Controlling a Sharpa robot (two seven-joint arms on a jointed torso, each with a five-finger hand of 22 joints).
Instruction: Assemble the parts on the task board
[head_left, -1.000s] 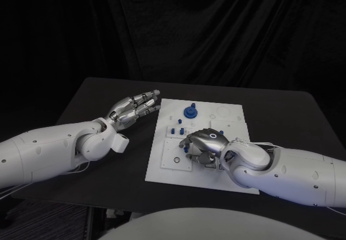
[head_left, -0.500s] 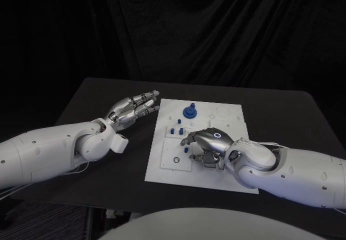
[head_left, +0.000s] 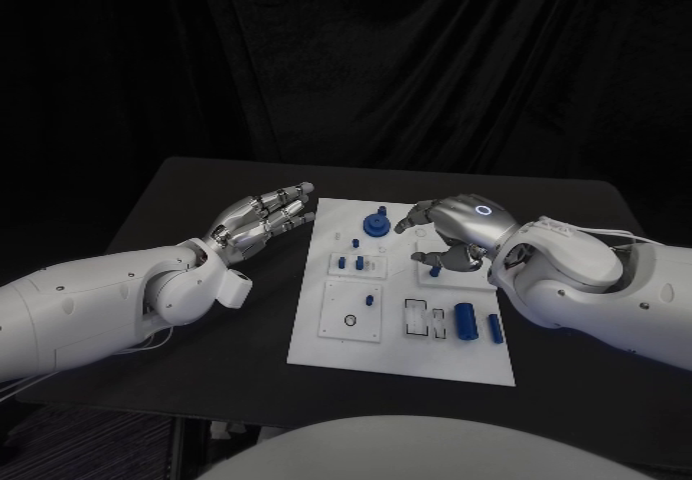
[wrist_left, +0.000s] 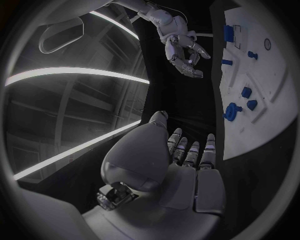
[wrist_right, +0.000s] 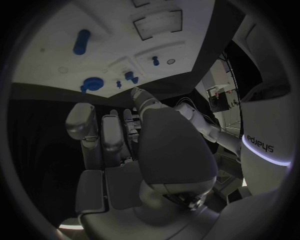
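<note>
Near the board's (head_left: 325, 345) front edge two blue cylinders (head_left: 466, 321) lie flat toward its right side, uncovered now that the right hand (head_left: 454, 238) has lifted away to the far right, fingers part open and empty. A loose pinch could drop it. Beside the far left corner, the left hand (head_left: 267, 217) hovers unmoved, fingers extended, empty.

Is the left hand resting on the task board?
No: the left hand hovers with fingers spread over the black table, beside the task board.
</note>
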